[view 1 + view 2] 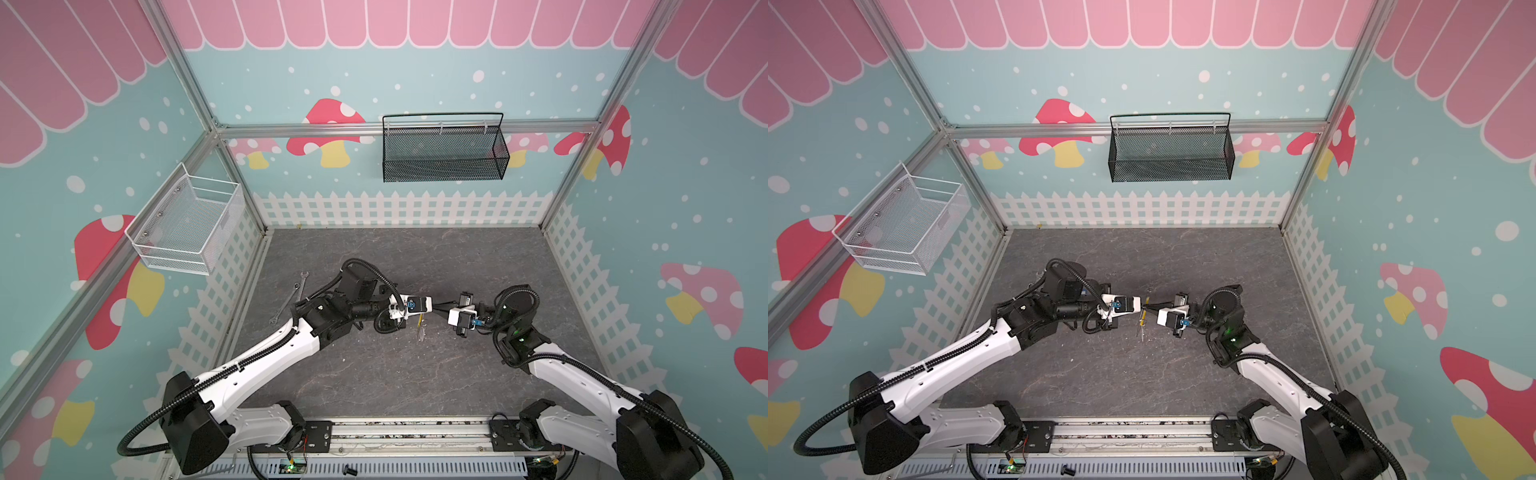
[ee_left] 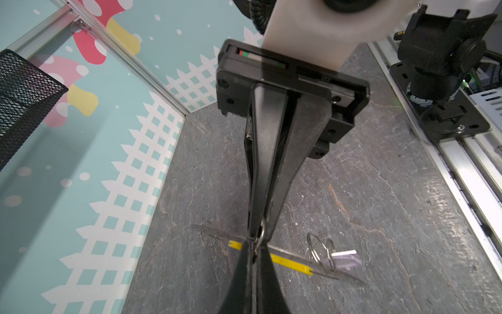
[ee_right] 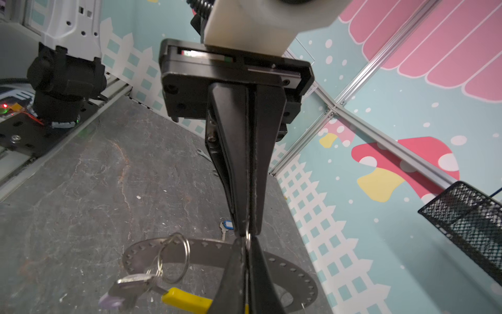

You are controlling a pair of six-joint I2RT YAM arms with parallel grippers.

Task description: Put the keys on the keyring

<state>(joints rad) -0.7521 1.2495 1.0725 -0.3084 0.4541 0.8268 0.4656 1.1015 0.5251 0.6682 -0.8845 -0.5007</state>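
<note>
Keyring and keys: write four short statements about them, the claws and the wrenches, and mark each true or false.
1. The left claw and the right claw are both shut on the keyring. True.
2. The lilac key hangs on the keyring. True.
3. The blue key hangs on the keyring too. False: it lies on the table, apart from the keyring.
4. The wrenches lie in the black basket. False: they lie on the table.
</note>
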